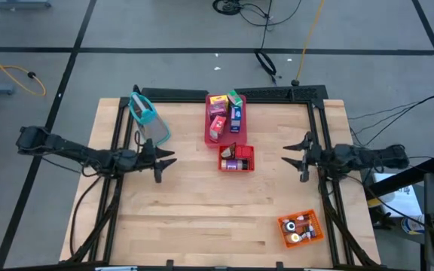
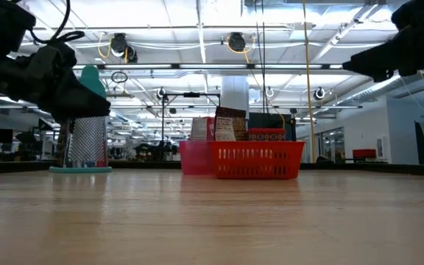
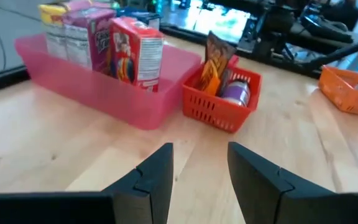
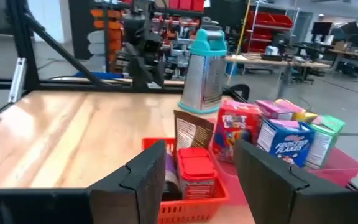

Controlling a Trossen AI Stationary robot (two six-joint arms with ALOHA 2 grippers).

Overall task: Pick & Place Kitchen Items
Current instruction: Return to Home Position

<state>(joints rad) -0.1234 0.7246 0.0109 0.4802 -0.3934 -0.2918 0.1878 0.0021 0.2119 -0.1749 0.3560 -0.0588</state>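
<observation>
Several small cartons (image 1: 224, 113) stand upright in a pink tray (image 1: 211, 135) near the table's far middle; a red-and-pink one (image 3: 138, 53) is nearest my left gripper. Just in front, a red basket (image 1: 236, 158) holds a brown packet (image 3: 215, 59), a purple jar (image 3: 235, 94) and a red-lidded jar (image 4: 194, 169). My left gripper (image 1: 166, 167) hovers open left of the basket, pointing at it (image 3: 199, 155). My right gripper (image 1: 286, 154) hovers open right of the basket (image 4: 201, 152), facing it. Neither touches anything.
A metal grater with a teal handle (image 1: 148, 117) stands at the far left, behind my left gripper. An orange bin (image 1: 301, 228) with small round pieces sits at the near right corner. Bare wood (image 1: 202, 218) stretches across the near half. Black frame rails (image 1: 115, 150) run along both sides.
</observation>
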